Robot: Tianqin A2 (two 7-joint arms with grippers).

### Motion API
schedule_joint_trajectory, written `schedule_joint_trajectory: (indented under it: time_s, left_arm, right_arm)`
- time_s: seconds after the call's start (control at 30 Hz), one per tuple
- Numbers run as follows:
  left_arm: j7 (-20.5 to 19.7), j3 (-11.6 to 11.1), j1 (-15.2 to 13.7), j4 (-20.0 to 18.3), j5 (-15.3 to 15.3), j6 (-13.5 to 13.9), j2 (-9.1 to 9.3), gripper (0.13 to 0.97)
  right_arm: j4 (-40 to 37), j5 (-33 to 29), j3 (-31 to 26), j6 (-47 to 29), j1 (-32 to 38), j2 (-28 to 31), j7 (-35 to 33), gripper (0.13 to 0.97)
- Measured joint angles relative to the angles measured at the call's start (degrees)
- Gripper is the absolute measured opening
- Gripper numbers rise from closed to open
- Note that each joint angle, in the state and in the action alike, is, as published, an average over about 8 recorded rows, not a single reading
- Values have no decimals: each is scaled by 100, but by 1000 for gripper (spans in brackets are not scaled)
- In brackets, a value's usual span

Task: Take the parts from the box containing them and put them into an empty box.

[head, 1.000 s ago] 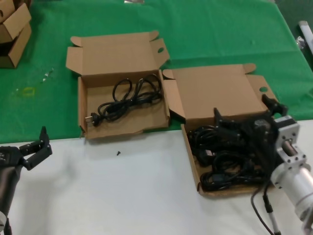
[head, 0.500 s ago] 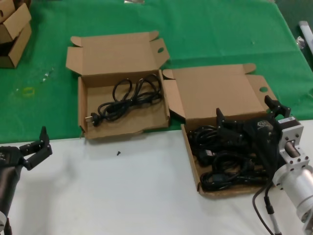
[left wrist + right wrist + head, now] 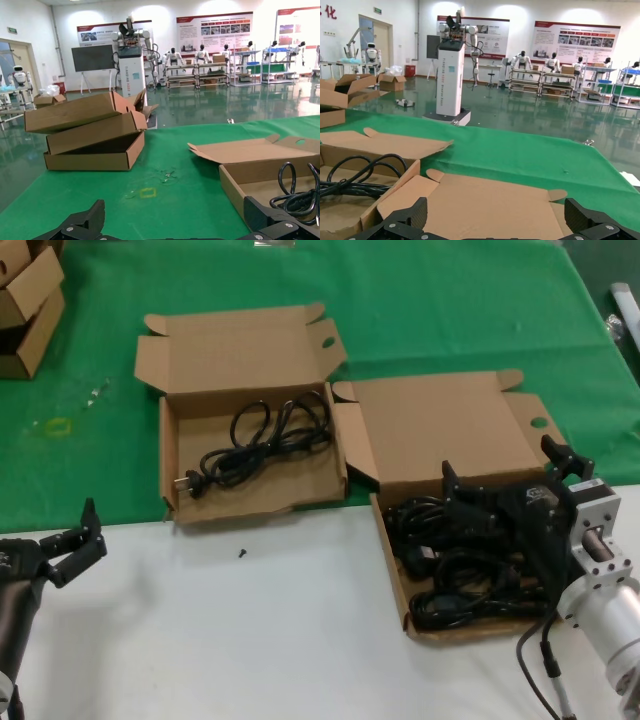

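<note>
Right hand [image 3: 510, 480], black and angular, is hanging with fingers spread over the tangled black rubber power cords [image 3: 455, 570] heaped in the flat corrugated cardboard mailer box [image 3: 392, 570] on the white surface [image 3: 250, 640], gripping nothing. Left hand [image 3: 70, 540] is waiting released at the surface's left edge. One looped cord [image 3: 262, 438] is lying in the matching second box [image 3: 168, 465] on the green cloth [image 3: 450, 300].
</note>
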Motion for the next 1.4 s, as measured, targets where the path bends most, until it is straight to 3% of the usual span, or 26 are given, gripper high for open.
schedule_joint_trajectory:
  time_s: [1.4]
  left_arm:
    - [0,0,0,0,0,0,0,966]
  right_arm:
    - [0,0,0,0,0,0,0,966]
